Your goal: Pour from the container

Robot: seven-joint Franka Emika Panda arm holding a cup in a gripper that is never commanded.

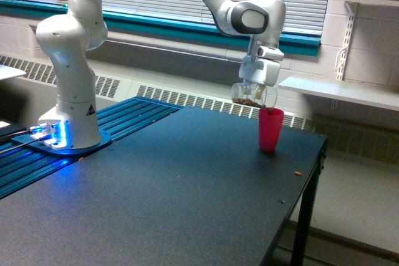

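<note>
Item: small clear round plastic cup of brown granules (248, 95), pinched in white gripper (257, 89); tip slowly, lip centred over opaque pink plastic cup (270, 129)

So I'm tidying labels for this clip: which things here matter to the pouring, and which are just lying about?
Part of the job:
- the clear container with brown granules, tilted above the pink cup
- the gripper holding it
- the pink cup on the table

Just lying about:
- a small orange crumb near the table's edge
- the wall shelf
</note>
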